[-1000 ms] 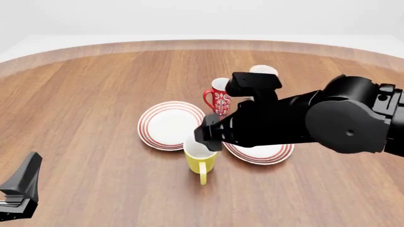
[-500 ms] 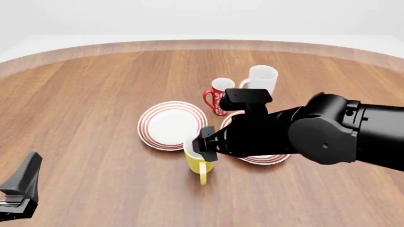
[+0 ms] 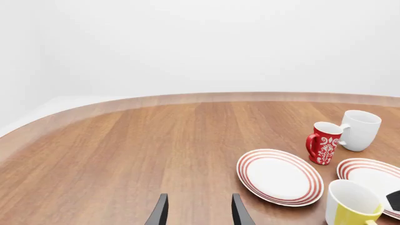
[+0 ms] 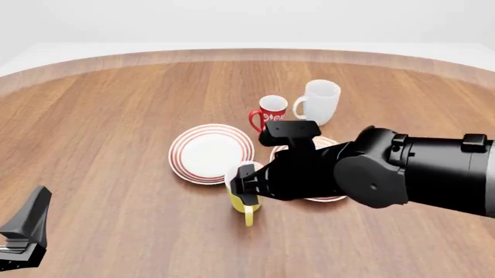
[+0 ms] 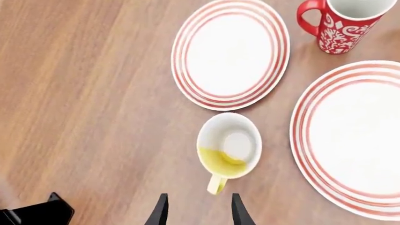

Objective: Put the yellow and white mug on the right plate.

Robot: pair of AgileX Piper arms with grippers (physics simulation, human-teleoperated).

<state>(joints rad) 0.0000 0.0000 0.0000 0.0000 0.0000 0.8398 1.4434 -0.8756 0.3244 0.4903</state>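
Note:
The yellow and white mug stands upright on the table between the two plates, its handle pointing to the near side. My right gripper hovers open just above and behind it, the handle lined up with the gap between the fingers without touching them. From the front, that gripper covers part of the mug's top, so only the yellow lower body and some of the white upper body show. The right plate lies bare beside the mug, mostly under my right arm in the front view. My left gripper rests open at the near left.
A second red-ringed plate lies left of the mug. Behind the plates stand a red patterned mug and an all-white mug. The left wrist view shows the yellow mug and both plates far from the left gripper.
My right arm has come down and drawn toward the near side over the yellow mug, uncovering the white and red mugs behind it. The mug and left arm have not moved.

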